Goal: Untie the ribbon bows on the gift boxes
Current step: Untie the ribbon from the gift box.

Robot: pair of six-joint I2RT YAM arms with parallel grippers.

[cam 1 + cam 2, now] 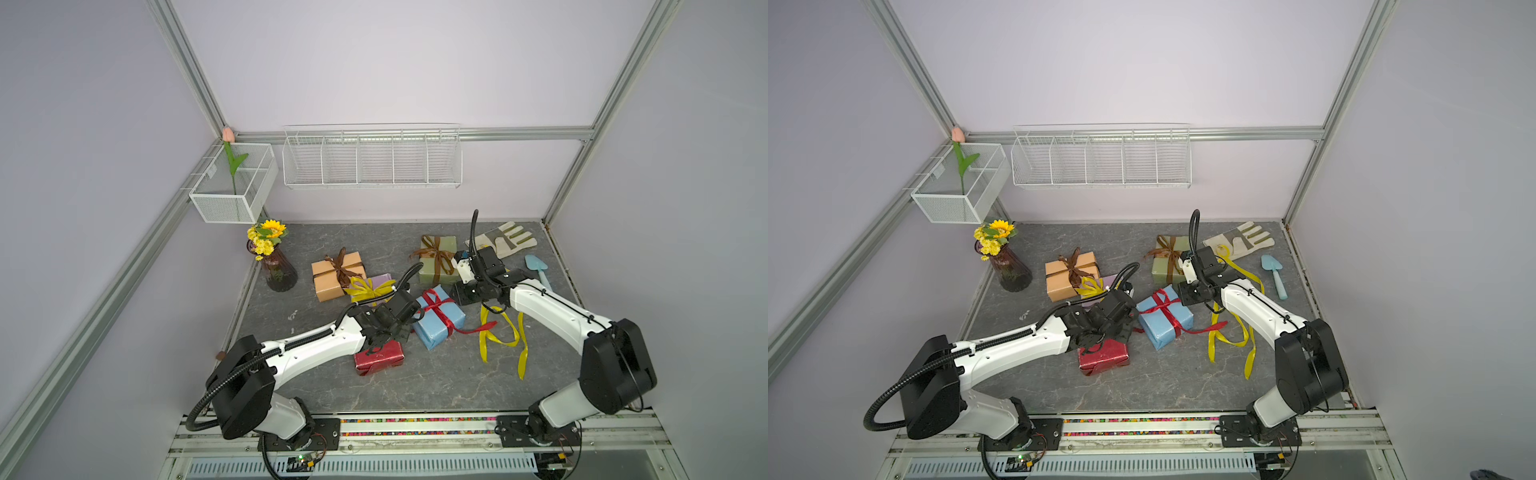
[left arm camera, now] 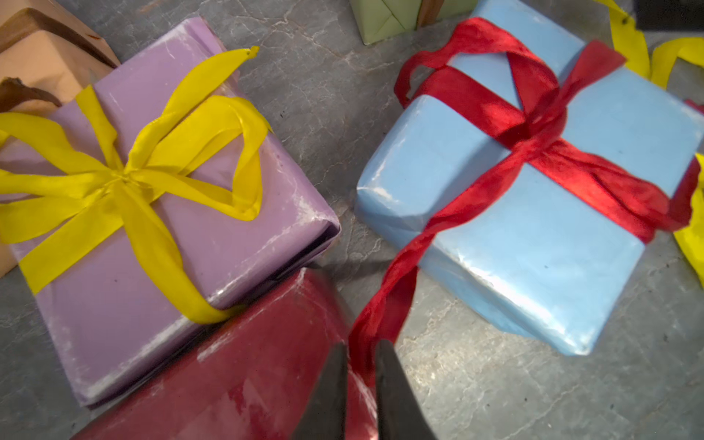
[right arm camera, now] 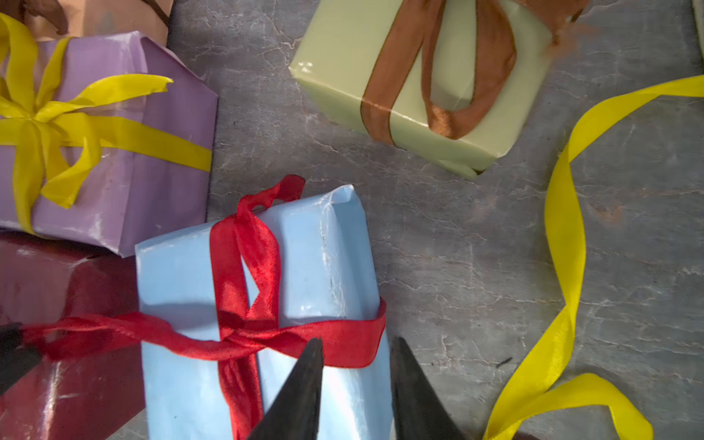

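**Inspector:** Top views first. Where do the boxes stand?

**Clerk:** In both top views, all five are on the grey marbled tabletop [image 1: 374, 390]. The tan-orange paper box [image 1: 330, 279] bears a tied dark brown bow [image 1: 343, 268]. The lilac paper box [image 1: 385, 280], just beside it, bears a tied yellow ribbon bow [image 1: 368, 289]. The olive green paper box [image 1: 436, 269], toward the back, bears a rust-brown bow [image 1: 434, 251]. The light blue paper box [image 1: 440, 326] sits mid-table, crossed by a shiny red ribbon [image 1: 436, 305] with one tail lying on the table. The red paper box [image 1: 380, 358] is bare and partly under the left arm [image 1: 316, 349]. A loose yellow ribbon strip [image 1: 503, 338] curls on the table by the right arm [image 1: 548, 311].

**Inspector:** Left wrist view?

**Clerk:** The left gripper [image 2: 362, 348] hangs over the red box. Its fingers [image 2: 396, 384] stand narrowly apart, and a tail of the red ribbon runs from the knot on the blue box down between them. Whether it is pinched or merely passing through, I cannot tell. One loop stands beside that knot.

**Inspector:** Right wrist view?

**Clerk:** The right gripper [image 3: 356, 343] is released, its fingers clearly parted with nothing between them. It is poised above the blue box's edge, one fingertip [image 3: 304, 377] overlapping the red band. The olive box and the yellow strip lie beyond, apart from it.
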